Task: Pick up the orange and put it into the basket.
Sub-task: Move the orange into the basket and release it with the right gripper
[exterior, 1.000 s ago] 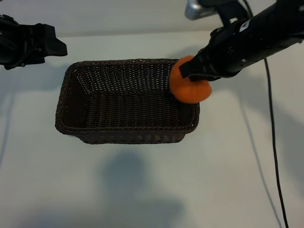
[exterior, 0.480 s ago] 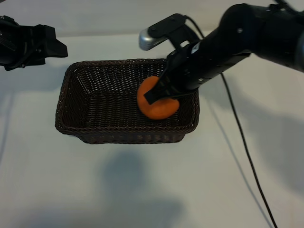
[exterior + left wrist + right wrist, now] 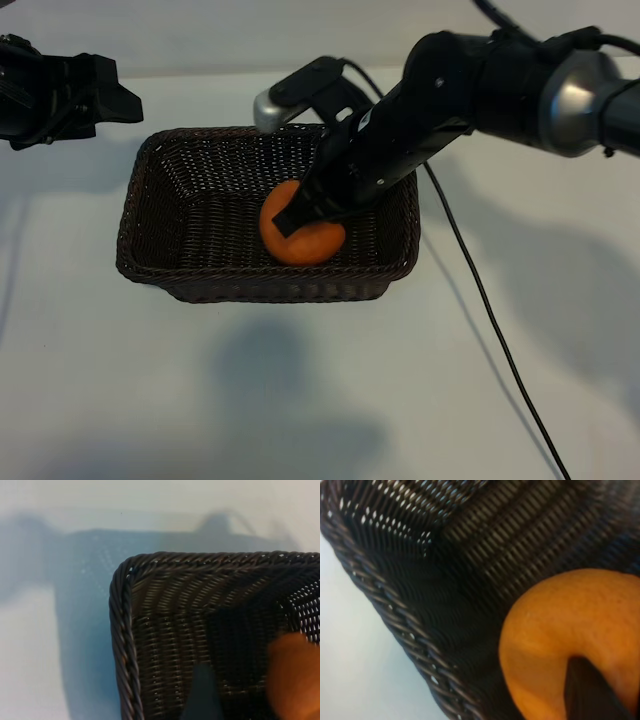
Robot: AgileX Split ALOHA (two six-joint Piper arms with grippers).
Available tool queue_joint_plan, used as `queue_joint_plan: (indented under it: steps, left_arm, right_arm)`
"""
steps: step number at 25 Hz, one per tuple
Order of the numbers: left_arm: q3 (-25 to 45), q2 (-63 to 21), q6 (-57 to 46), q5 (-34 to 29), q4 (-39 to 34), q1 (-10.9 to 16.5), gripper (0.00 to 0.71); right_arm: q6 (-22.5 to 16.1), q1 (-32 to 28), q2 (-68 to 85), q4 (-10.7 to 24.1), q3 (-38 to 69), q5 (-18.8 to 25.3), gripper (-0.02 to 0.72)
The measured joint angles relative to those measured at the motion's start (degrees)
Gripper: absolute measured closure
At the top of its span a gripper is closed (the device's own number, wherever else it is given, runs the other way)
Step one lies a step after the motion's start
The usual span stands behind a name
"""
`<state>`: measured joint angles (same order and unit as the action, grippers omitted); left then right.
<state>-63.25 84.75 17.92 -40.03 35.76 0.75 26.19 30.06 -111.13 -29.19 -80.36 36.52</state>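
Basket (image 3: 150, 215) left half lies open; right arm (image 3: 470, 90) spans its right.

Bright even light; soft shadows on table (image 3: 300, 400); wrist views blurry, orange (image 3: 570, 625) out of focus.

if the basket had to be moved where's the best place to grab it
Pinch the braided rim at the basket's far left corner, from above, one finger inside and one outside. The walls slope and there are no handles, so only the rim gives an edge. That corner lies nearest the open left gripper; the right gripper holds the orange.
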Motion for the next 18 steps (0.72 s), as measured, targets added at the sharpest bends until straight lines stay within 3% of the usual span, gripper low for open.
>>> queue_joint_plan:
  steps: [18]
  left_arm:
    - [0.00, 0.00, 0.00, 0.76, 0.00, 0.00, 0.120]
  right_arm:
    - [1.47, 0.29, -4.32, -0.02, -0.11, -4.12, 0.647]
